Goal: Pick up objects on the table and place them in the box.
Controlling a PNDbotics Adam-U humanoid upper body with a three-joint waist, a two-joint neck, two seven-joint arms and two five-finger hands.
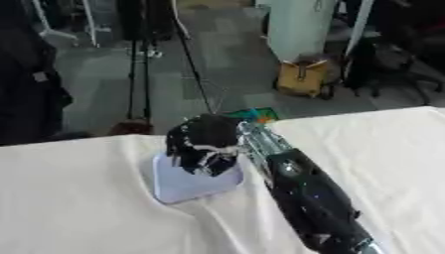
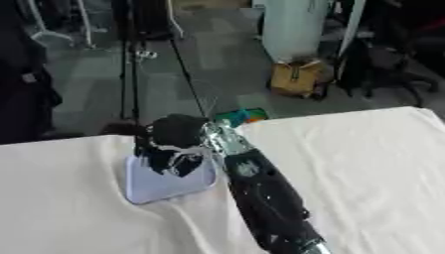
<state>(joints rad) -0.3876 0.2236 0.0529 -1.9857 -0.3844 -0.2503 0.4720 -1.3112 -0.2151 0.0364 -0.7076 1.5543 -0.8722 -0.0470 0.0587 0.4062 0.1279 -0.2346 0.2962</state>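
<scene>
Right hand (image 1: 204, 144) hovers over the pale box (image 1: 187, 183) on the tabletop (image 1: 78, 198), can't tell if its fingers hold anything, so I'd keep it centred and low before letting go.

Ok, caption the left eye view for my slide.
Right hand reaches over a pale lavender box on the white-clothed table, fingers curled downward above it.
</scene>
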